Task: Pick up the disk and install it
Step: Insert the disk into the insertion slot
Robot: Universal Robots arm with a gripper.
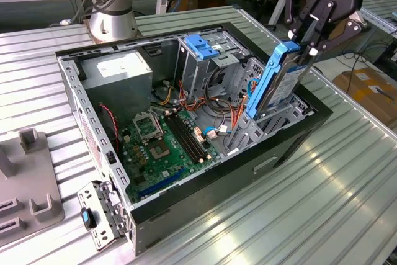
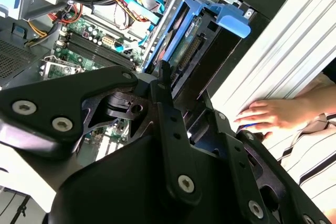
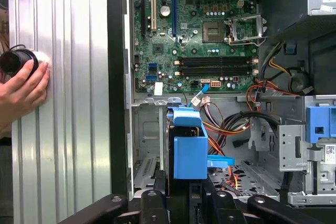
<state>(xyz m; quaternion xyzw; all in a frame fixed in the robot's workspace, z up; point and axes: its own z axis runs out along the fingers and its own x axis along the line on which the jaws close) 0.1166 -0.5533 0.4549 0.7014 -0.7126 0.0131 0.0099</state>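
The disk (image 1: 277, 80) stands on edge and leans slightly. Its silver body and bright blue carrier frame rise out of the grey drive bay (image 1: 268, 123) at the end of the open computer case (image 1: 205, 187) on the exterior view's right. Its lower end sits down in that bay, and its upper end is well above the case rim. The gripper (image 1: 303, 46) comes down from above with its black fingers (image 1: 312, 26) closed on the disk's upper end, clamping it from both flat sides. In the first wrist view the disk (image 3: 189, 153) is seen end-on just past the fingers, with the bay below it.

Further left in the case lie the green motherboard (image 1: 162, 142) and a tangle of orange, red and blue cables (image 1: 231, 113). At the far side stand a tall grey cage with a blue latch (image 1: 201, 44) and the grey power supply (image 1: 118, 71). The case rests on a ribbed metal table (image 1: 310, 206). A grey fixture (image 1: 26, 181) sits near the exterior view's left edge, well apart from the case.

In the first wrist view a person's hand (image 3: 22, 90) rests on the table beside the case, against a small black round object (image 3: 16, 61).
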